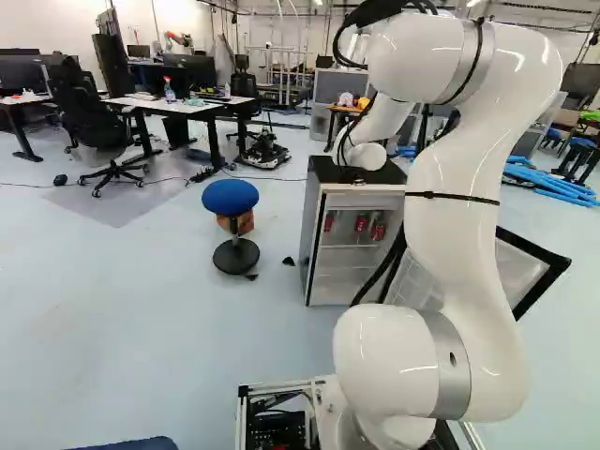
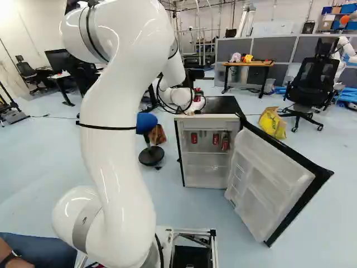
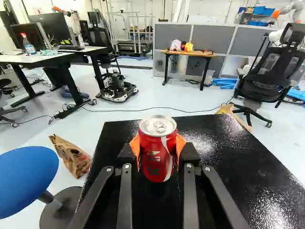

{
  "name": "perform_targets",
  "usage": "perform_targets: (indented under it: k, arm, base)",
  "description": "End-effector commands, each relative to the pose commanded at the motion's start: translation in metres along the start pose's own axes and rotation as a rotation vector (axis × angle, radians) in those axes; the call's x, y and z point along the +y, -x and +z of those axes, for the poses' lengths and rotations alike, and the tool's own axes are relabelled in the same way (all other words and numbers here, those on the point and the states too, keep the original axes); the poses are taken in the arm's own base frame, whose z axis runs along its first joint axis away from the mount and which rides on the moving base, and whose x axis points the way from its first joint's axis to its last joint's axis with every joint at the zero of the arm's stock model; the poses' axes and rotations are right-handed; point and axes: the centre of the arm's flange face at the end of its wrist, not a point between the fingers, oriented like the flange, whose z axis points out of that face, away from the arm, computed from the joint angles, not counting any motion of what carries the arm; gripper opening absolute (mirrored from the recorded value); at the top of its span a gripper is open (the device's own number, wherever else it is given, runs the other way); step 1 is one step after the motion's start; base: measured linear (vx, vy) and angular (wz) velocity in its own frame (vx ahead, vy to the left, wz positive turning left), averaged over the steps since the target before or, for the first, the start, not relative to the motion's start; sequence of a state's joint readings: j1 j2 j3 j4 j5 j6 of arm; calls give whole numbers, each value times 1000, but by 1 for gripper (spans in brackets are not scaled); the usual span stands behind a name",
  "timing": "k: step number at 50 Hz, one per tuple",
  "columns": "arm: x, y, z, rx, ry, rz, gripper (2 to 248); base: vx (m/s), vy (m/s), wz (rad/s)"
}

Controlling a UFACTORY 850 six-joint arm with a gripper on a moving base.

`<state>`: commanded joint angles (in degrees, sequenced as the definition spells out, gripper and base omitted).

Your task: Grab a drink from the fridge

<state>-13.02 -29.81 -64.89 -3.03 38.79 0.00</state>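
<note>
Red can point(image 3: 156, 155) snug between orange-padded jaws

Robotics lab, another robot point(image 3: 288, 8), desks point(image 3: 37, 58), partitions point(image 3: 208, 38)

1. Red can point(image 3: 153, 164), above the fridge point(image 3: 238, 157): pale lettering, not legible.
2. Red cans point(image 2: 216, 139) inside the fridge: pale marks, too small to read.
3. Brown bag point(image 3: 72, 156), left on the floor point(image 3: 143, 98): dark print, illegible.
</note>
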Motion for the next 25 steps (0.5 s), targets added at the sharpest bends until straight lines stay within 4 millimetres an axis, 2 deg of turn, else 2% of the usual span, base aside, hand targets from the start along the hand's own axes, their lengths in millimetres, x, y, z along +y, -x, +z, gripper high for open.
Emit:
perform_targets:
  k: [18,25]
  arm:
    - [-1,20,8,-32,-1,1,94]
    - [-1,20,8,-32,-1,1,94]
  base:
    - [0,0,0]
    - [0,0,0]
